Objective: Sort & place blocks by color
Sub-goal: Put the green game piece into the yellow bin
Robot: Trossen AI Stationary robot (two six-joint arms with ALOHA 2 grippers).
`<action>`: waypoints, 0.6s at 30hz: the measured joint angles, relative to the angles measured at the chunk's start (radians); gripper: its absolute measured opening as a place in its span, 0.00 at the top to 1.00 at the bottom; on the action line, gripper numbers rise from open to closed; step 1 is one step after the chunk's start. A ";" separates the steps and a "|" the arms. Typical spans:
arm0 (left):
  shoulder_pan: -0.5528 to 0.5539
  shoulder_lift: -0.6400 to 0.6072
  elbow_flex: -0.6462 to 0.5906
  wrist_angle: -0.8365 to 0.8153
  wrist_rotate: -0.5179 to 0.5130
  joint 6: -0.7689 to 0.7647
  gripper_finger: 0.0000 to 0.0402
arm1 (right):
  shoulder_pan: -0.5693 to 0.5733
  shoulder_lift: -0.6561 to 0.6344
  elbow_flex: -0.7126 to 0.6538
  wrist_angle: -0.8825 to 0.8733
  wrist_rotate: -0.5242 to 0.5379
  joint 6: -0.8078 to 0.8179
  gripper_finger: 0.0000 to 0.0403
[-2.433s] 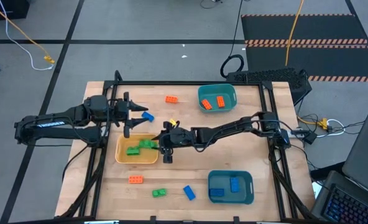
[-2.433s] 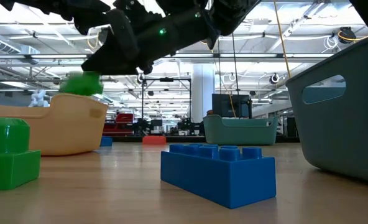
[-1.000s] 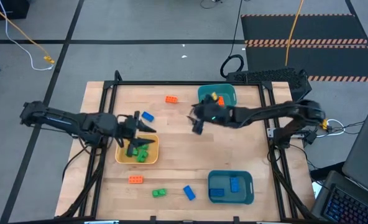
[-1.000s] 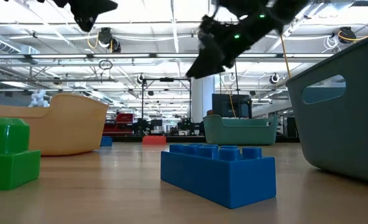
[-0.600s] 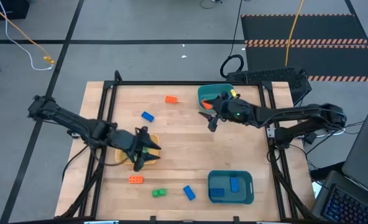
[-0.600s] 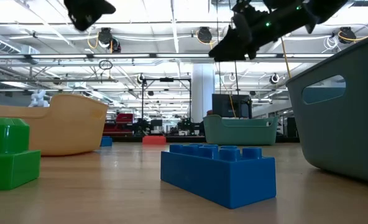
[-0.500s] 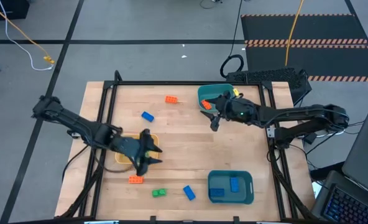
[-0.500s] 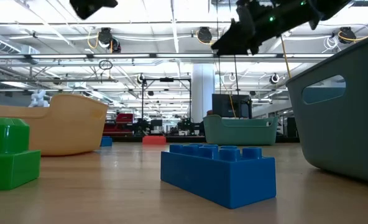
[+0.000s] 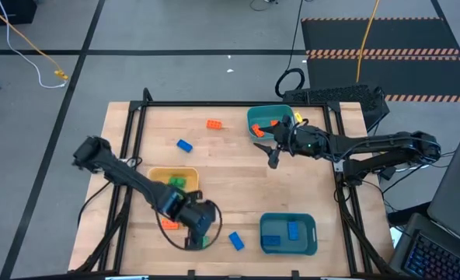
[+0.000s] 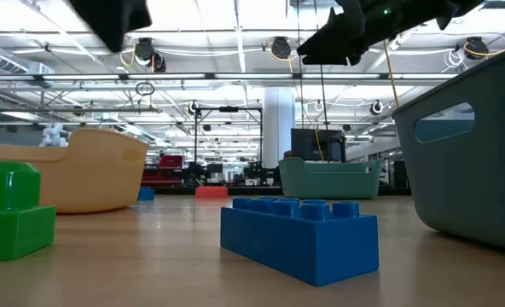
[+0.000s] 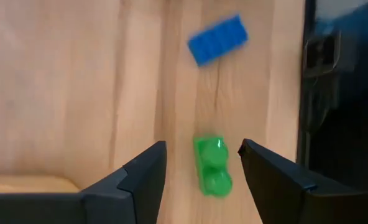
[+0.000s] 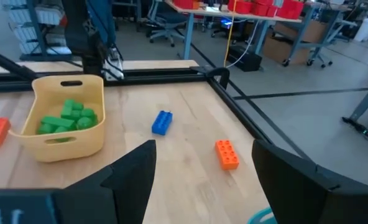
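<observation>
My left gripper (image 9: 196,233) is open above the loose green block (image 11: 212,165) near the table's near edge. Its fingers stand on either side of the block without touching it. The block lies flat on the table and shows partly beneath the gripper in the high view (image 9: 207,242). A blue block (image 9: 236,240) lies to its right and an orange block (image 9: 168,225) to its left. My right gripper (image 9: 273,158) is open and empty, up in the air beside the far teal tray (image 9: 253,117). The yellow tray (image 9: 185,173) holds green blocks.
The far teal tray holds orange blocks. The near teal tray (image 9: 311,233) holds blue blocks. An orange block (image 9: 214,124) and a blue block (image 9: 184,145) lie loose on the far part of the table. A dark frame runs along the table's edges.
My left gripper has gone from over the yellow tray toward the table's near edge and now stands over the loose green block. My right gripper has gone a little toward the table's right edge, beside the far teal tray.
</observation>
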 joint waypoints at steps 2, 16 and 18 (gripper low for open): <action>-0.011 0.034 0.010 -0.019 0.044 -0.006 0.45 | 0.000 -0.002 0.000 -0.005 0.004 -0.014 0.36; -0.030 0.092 0.041 -0.030 0.127 -0.214 0.01 | -0.020 -0.033 0.000 0.017 0.082 -0.104 0.36; -0.030 0.120 0.041 -0.028 0.126 -0.230 0.01 | -0.021 -0.039 0.000 0.020 0.081 -0.104 0.36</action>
